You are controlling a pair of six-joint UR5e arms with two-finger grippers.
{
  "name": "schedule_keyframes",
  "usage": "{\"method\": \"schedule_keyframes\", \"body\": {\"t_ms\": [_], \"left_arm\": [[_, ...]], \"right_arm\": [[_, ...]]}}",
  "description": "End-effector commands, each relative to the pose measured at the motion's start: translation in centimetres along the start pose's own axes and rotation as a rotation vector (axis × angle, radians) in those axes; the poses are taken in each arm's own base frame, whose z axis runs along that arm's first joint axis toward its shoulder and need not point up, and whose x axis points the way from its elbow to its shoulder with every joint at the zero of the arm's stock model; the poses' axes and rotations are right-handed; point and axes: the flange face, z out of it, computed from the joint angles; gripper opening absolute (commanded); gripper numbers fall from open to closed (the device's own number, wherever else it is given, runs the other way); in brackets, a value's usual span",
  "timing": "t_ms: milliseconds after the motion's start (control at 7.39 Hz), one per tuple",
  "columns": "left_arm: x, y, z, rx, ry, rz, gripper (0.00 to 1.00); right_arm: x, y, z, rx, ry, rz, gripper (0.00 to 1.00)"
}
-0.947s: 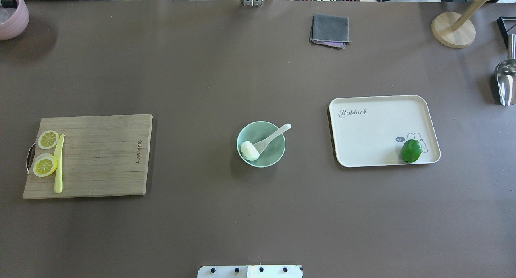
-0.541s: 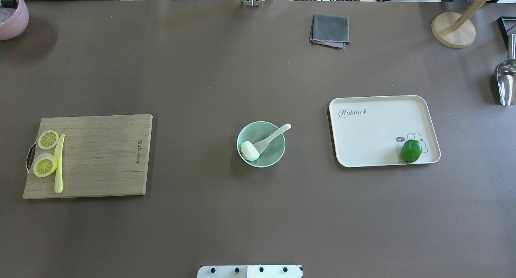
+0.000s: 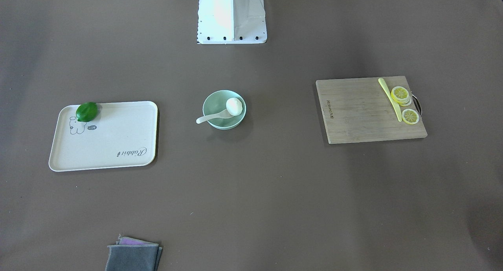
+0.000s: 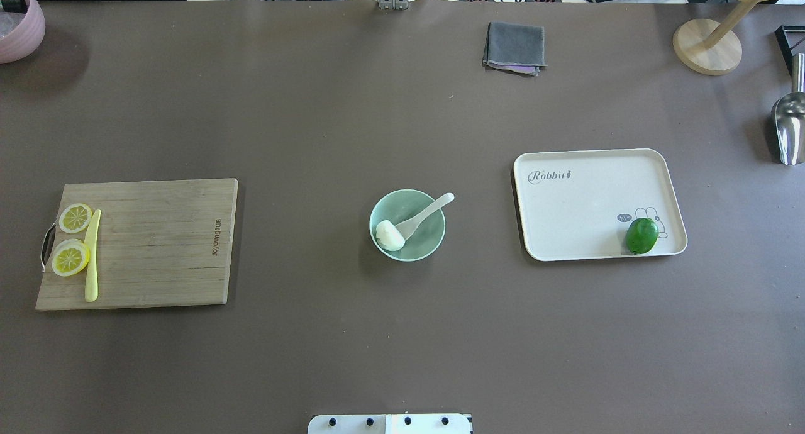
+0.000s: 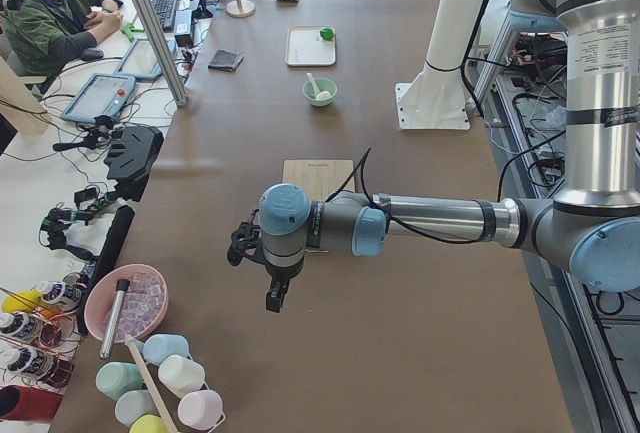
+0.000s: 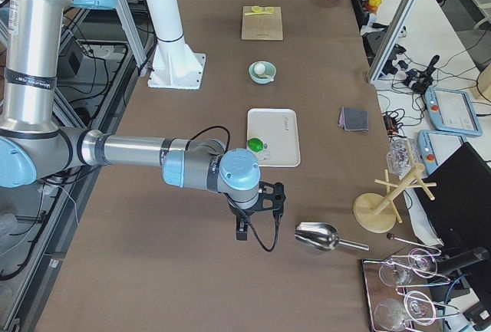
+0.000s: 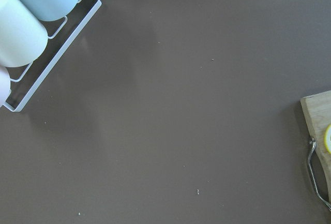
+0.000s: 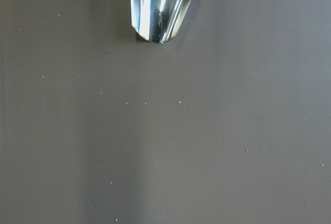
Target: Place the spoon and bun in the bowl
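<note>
Centrally, bowl (image 4: 429,238) on matte brown table (image 4: 302,119)

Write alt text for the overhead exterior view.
A round pale mint-green bowl at the centre of the brown table holds a white bun and a white soup spoon, handle over the rim. A wooden cutting board lies left, a cream tray with a green lime right.

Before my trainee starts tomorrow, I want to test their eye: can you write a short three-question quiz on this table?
1. True or false: the bun lies inside the bowl.
2. The handle of the spoon sticks out over the rim toward: A the tray, B the cutting board?
3. Which fruit sits on the tray?
Key: 1 true; 2 A; 3 the lime.
</note>
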Motion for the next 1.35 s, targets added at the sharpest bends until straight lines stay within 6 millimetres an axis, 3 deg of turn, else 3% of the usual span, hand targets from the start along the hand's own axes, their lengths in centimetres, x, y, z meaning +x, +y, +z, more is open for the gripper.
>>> {"method": "schedule_keyframes", "body": {"t_ms": [0, 1218], "left_arm": [[0.28, -0.22, -0.32, 0.006, -0.005, 0.007, 0.99], [0.17, 0.20, 0.01, -0.001, 0.001, 0.002, 0.99]], "right_arm": [[-0.03, 0.00, -0.02, 0.000, -0.001, 0.002, 1.00], [-0.45, -0.07, -0.23, 0.006, -0.021, -0.002, 1.00]]}}
